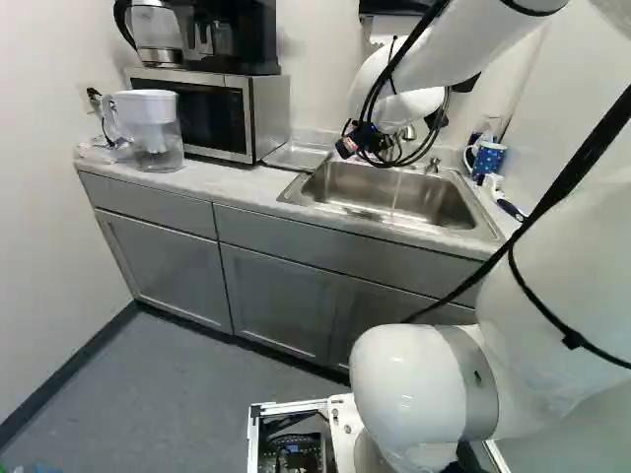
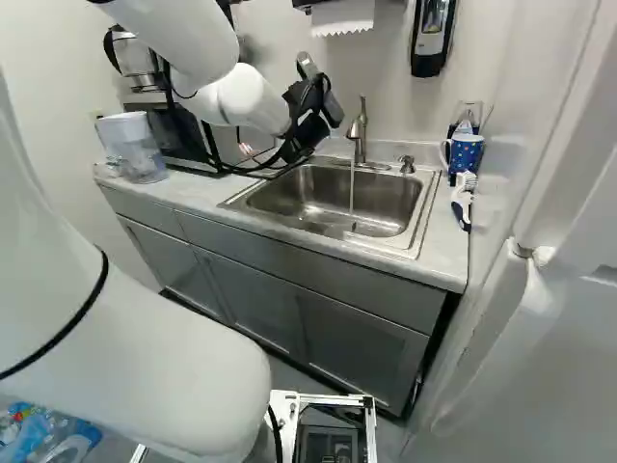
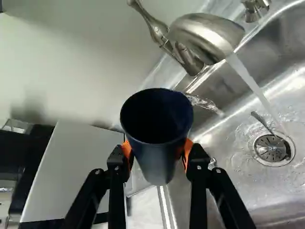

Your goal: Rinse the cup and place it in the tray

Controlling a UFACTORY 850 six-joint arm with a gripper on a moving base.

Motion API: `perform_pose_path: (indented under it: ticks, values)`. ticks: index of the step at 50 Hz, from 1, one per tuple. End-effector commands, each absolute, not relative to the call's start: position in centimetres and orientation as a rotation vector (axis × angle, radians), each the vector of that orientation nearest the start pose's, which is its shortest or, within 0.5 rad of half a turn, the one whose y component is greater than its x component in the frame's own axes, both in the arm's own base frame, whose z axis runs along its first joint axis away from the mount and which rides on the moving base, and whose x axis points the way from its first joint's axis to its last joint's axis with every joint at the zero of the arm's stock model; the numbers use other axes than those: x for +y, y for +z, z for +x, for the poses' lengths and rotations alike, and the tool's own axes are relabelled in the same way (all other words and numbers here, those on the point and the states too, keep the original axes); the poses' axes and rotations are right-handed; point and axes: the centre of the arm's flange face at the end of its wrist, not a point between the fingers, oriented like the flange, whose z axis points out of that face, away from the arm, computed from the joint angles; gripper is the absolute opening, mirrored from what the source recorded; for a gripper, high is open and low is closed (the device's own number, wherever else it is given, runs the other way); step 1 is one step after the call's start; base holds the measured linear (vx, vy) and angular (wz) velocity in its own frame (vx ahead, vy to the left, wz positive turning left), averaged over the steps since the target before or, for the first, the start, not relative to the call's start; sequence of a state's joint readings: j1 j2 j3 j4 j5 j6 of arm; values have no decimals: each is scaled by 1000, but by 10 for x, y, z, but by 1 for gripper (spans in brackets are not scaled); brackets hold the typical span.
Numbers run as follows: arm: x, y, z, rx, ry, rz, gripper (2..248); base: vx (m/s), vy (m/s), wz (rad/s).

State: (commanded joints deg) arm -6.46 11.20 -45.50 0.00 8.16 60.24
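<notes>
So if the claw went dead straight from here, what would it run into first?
Probably the rim of the sink or the wall just behind it, with the cup in the claw touching first. The cup hides that spot, so which comes first is unclear.

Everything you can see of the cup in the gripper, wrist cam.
The cup is dark navy, nearly black inside, smooth and slightly glossy like plastic or coated metal. Round open mouth faces the camera; the body tapers to a narrower base; no handle visible. The gripper is shut on it, orange pads touching both sides. A streak of water shows at its rim, while the faucet stream falls beside it. Contents and exact tilt: can't tell.
</notes>
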Motion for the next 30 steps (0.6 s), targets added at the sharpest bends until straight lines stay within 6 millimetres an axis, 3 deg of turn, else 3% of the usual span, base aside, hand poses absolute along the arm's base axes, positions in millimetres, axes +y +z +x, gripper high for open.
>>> perform_pose_path:
  ticks: [30]
  values:
    - [-50,600,441,1500,-1144,-1643,121,0,0,0]
